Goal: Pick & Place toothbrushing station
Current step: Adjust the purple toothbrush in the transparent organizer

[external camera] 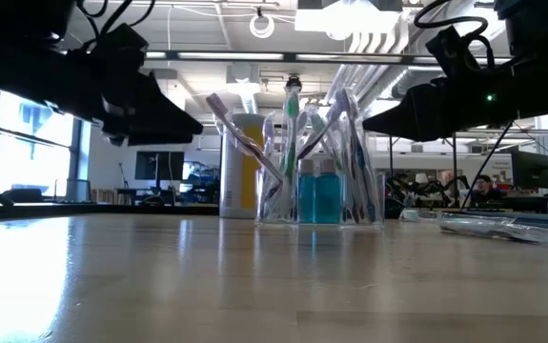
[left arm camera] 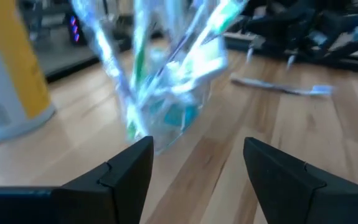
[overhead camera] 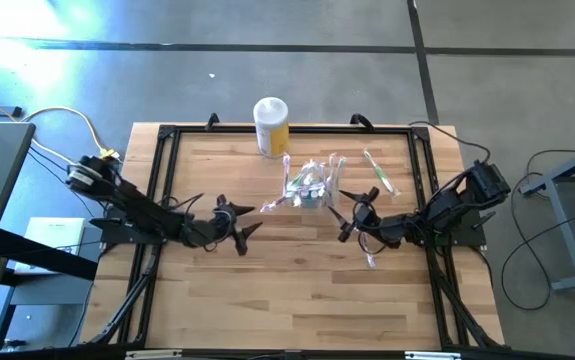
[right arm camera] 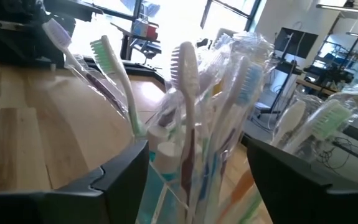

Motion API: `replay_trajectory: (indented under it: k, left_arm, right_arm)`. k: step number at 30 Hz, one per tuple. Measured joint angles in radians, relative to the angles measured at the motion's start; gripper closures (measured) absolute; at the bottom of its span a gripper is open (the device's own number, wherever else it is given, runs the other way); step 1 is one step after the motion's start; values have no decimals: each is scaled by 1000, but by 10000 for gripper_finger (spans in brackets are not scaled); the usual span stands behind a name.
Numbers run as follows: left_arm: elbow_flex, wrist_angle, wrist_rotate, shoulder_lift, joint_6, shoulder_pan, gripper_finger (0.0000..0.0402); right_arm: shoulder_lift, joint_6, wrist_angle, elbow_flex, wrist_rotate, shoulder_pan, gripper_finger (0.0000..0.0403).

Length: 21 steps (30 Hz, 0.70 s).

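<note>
Wooden slat table (overhead camera: 297,290) in an open workshop; benches and monitors behind.

Left gripper (overhead camera: 235,226) near side, left of centre, fingers spread, holding nothing. Right gripper (right arm camera: 197,180) close against the toothbrushing station (overhead camera: 312,187), fingers apart and still to the right of it, not clamped.

Station stands upright mid-table: clear thin plastic, likely light, slick and easy to tip with brushes leaning out. Best hold judged low on the walls, below the bristles.

Contents: several wrapped toothbrushes (external camera: 283,143), blue item at the base.

Loose toothbrush (overhead camera: 378,172) to its right. Yellow canister (overhead camera: 271,127) behind, empty or not cannot tell
</note>
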Motion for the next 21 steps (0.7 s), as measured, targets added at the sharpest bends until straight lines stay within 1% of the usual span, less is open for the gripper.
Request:
replay_trajectory:
  k: [2,5,9,13,16,21]
  left_arm:
    - [3,98,0,49,65,0,158]
    - [35,167,0,102,142,14,158]
    - [115,149,53,166,174,63,158]
    - [182,118,63,217,225,99,158]
    - [211,120,60,224,262,99,158]
    - [227,122,45,225,317,96,158]
  right_arm:
    - [0,0,-1,0,18,10,140]
    - [0,-2,-1,0,38,23,140]
    - [0,-2,-2,0,55,31,140]
    - [0,-2,-2,0,62,45,140]
    - [0,-2,-2,0,62,56,140]
    - [0,-2,-2,0,62,66,141]
